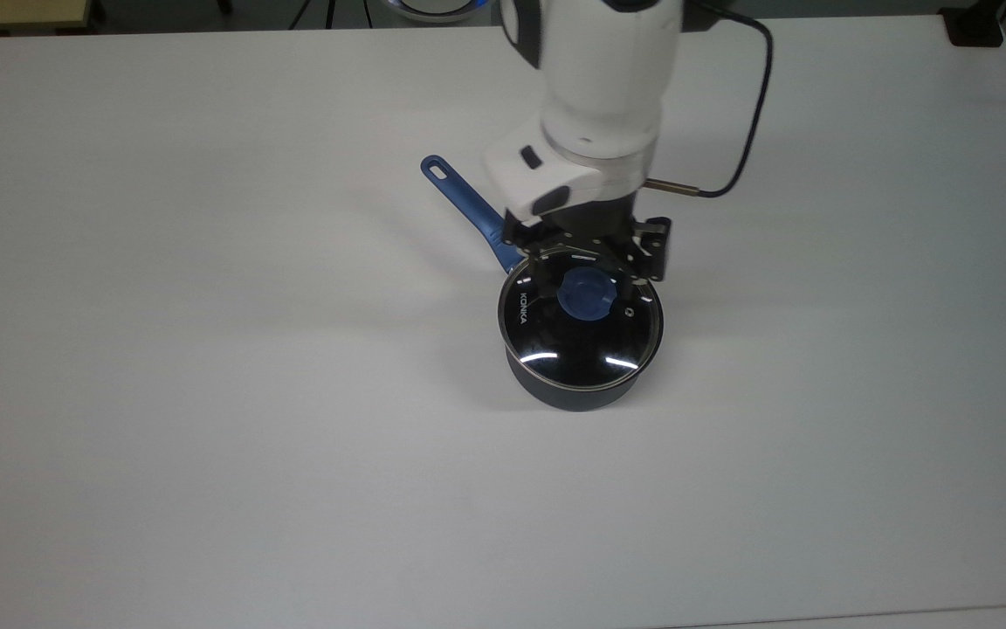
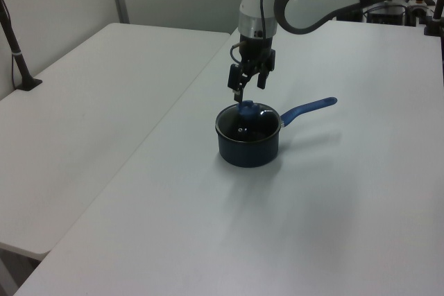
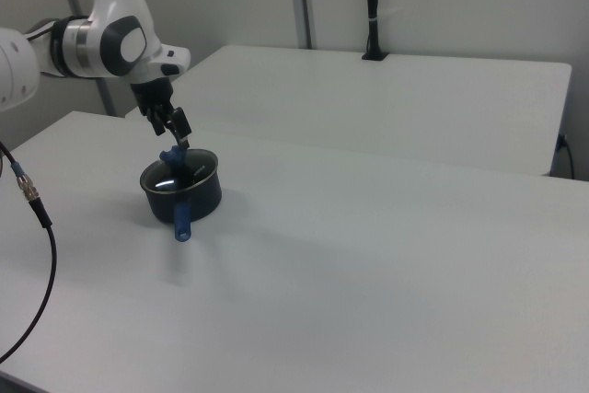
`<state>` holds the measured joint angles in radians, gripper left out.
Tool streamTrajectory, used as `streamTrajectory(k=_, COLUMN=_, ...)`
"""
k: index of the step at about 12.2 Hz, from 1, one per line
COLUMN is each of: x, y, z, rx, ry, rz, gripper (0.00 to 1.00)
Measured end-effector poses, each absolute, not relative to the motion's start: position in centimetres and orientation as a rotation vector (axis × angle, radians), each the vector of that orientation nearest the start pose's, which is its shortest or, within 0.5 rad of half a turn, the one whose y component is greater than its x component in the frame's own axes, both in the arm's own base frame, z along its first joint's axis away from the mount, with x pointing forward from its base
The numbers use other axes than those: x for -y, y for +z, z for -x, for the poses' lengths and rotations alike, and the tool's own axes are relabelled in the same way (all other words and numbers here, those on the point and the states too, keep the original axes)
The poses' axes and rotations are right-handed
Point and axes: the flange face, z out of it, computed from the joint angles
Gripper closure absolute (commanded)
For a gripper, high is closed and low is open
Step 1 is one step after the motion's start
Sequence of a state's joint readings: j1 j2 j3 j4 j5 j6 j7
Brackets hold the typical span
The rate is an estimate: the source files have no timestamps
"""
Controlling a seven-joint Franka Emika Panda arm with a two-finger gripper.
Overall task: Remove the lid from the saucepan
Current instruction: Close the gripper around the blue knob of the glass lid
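The dark saucepan (image 1: 568, 395) stands mid-table with its clear glass lid (image 1: 582, 345) seated on it, "KONKA" lettering at the top view's left rim. Its slim blue handle (image 1: 468, 205) runs toward the top view's upper left. My gripper (image 1: 584, 281) hangs open just above the lid's blue knob (image 1: 586, 294), one finger on each side and not touching it. In the left view, the gripper (image 2: 248, 92) is right over the knob (image 2: 248, 108) of the saucepan (image 2: 248, 142). In the right view, the gripper (image 3: 176, 132) hovers over the saucepan (image 3: 187, 192).
The white table (image 1: 206, 349) is bare around the pan. A black cable (image 1: 752, 122) loops off the arm toward the top view's right. A second table (image 2: 83, 109) adjoins at the left view's left, with a black post (image 2: 15, 46) clamped on it.
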<state>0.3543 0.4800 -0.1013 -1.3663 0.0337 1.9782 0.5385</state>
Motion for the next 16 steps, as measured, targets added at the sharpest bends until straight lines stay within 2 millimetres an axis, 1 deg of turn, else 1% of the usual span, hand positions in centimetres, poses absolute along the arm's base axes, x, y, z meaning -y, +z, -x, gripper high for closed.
streamTrajectory(k=2, x=-21.2, y=45.1, z=-68.7, rx=-0.400, ry=-0.205, rz=3.071, gripper=0.02)
streamTrajectory(k=4, x=-22.3, y=43.9, z=-68.8, rx=-0.370, ry=-0.215, rz=3.085, gripper=0.10)
streamTrajectory(k=6, x=-22.4, y=43.2, z=-69.0, rx=-0.363, ry=-0.212, rz=3.104, gripper=0.14)
streamTrajectory(k=8, x=-22.3, y=43.2, z=-69.0, rx=-0.353, ry=-0.225, rz=3.121, gripper=0.18)
streamTrajectory(k=10, x=-22.2, y=43.2, z=-69.0, rx=-0.340, ry=-0.232, rz=3.131, gripper=0.18)
streamTrajectory(k=11, x=-22.2, y=43.1, z=-69.0, rx=-0.325, ry=-0.237, rz=3.141, gripper=0.15)
streamTrajectory(k=13, x=-22.1, y=43.1, z=-69.1, rx=-0.298, ry=-0.242, rz=3.154, gripper=0.10)
streamTrajectory(k=16, x=-21.7, y=42.5, z=-68.8, rx=-0.250, ry=-0.201, rz=3.204, gripper=0.11)
